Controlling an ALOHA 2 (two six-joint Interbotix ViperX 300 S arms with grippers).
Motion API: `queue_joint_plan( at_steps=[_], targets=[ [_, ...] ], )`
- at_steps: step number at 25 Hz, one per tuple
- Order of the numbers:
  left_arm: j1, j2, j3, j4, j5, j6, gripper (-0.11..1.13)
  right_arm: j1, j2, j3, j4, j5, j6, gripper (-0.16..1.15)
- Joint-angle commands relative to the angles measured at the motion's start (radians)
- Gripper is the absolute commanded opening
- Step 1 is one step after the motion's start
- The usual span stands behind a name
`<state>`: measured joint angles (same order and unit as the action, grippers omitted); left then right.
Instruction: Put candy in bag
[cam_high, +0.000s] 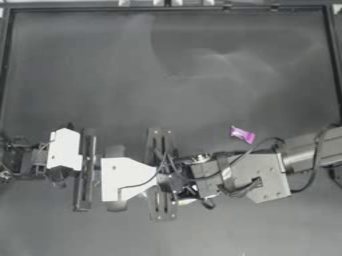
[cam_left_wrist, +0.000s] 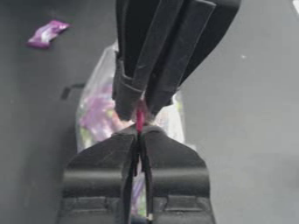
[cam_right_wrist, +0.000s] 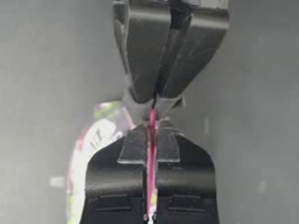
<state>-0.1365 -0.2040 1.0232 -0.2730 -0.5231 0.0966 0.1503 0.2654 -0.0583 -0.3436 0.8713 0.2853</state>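
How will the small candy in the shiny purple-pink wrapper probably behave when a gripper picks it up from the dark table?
The small candy in the shiny purple-pink wrapper looks tiny next to the grippers, so it is probably very light. Its glossy wrapper may slip between the jaws. It lies flat with crinkled ends, so it probably slides rather than rolls when pushed on the dark table.

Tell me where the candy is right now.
In the top view the candy lies loose on the table, right of centre, just beyond the right gripper, untouched.
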Motion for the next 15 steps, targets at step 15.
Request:
queue_joint_plan(
  at_steps=[15],
  targets=[
    [-0.011,-0.052,-0.017,0.012,-0.003,0.021,0.07,0.003,-0.048,0.009,0.005,-0.002,0.000,0.04]
  ],
)
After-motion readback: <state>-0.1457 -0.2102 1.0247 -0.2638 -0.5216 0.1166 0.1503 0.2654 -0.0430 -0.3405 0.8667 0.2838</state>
